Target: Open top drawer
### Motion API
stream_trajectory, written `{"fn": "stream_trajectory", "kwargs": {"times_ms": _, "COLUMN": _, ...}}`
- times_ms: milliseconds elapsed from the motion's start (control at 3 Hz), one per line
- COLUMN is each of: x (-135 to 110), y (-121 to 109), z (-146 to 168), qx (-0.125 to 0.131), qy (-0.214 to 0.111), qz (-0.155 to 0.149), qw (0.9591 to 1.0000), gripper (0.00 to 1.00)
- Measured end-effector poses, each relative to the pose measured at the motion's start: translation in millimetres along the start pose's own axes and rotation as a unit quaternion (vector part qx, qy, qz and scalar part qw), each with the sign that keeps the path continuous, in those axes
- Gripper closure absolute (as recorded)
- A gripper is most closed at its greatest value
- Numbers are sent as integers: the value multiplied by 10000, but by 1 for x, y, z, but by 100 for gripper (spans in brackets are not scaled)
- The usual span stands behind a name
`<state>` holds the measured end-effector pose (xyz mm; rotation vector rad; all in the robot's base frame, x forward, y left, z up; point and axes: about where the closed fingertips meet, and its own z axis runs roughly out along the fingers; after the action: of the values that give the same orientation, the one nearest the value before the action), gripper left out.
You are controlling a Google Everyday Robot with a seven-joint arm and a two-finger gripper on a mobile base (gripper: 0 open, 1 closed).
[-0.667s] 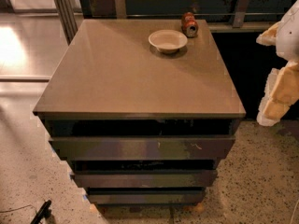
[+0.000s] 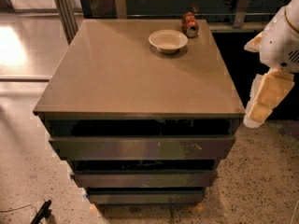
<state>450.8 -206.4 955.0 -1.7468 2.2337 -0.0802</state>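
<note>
The top drawer (image 2: 142,148) sits just beneath the desk (image 2: 117,78) slab on the near side, and no grey interior shows, so I judge it unopened. The end effector (image 2: 267,96) hangs beyond the desk's right edge, touching nothing. It is spread open, and the whole reach and pull remain.

Smooth satin worktop (image 2: 117,73) over dull, dark drawer fronts.
The top drawer (image 2: 140,148) has a flat, matt grey-brown front with whitish scuffs right of centre. Near the far right corner sit a matt cream bowl (image 2: 168,41) and a shiny metal can (image 2: 189,24). Off the right edge hangs the gripper (image 2: 261,101), smooth cream plastic. The floor (image 2: 261,185) looks like speckled stone.
</note>
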Motion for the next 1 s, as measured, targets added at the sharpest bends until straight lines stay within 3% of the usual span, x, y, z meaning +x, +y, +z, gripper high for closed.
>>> {"fn": "stream_trajectory", "kwargs": {"times_ms": 333, "x": -2, "y": 1, "z": 36, "qx": -321, "qy": 16, "qz": -66, "qw": 9995, "gripper": 0}}
{"fn": "stream_trajectory", "kwargs": {"times_ms": 1000, "x": -2, "y": 1, "z": 40, "qx": -377, "qy": -24, "qz": -51, "qw": 9993, "gripper": 0}}
